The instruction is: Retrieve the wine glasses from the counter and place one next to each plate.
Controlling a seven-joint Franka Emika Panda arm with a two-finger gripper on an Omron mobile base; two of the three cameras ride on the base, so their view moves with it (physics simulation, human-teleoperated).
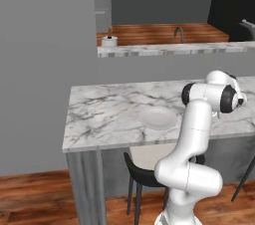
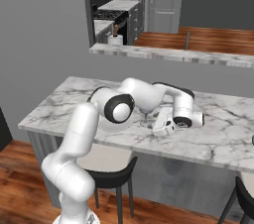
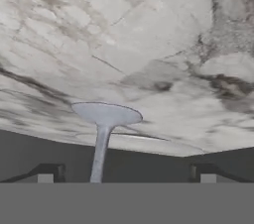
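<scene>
The wine glass [image 3: 101, 134] stands upright on the marble counter [image 1: 99, 114], its round foot flat on the stone and its stem rising between the two dark fingers [image 3: 47, 173], nearer the left one. In the right base view the glass [image 2: 145, 117] sits just left of the hand, close beside the plate [image 1: 157, 118], which lies near the counter's near edge above a black stool [image 1: 144, 169]. The gripper [image 3: 126, 174] is spread wide and grips nothing; the glass stands on its own.

The likely trouble is on the way out: the stem is off centre between the fingers, so a sideways or tilted retreat could clip it and tip the glass, perhaps onto the plate.

The bowl is cut off in the hand view and mostly hidden by the forearm in the right base view. Whether glass and plate touch cannot be told.
</scene>
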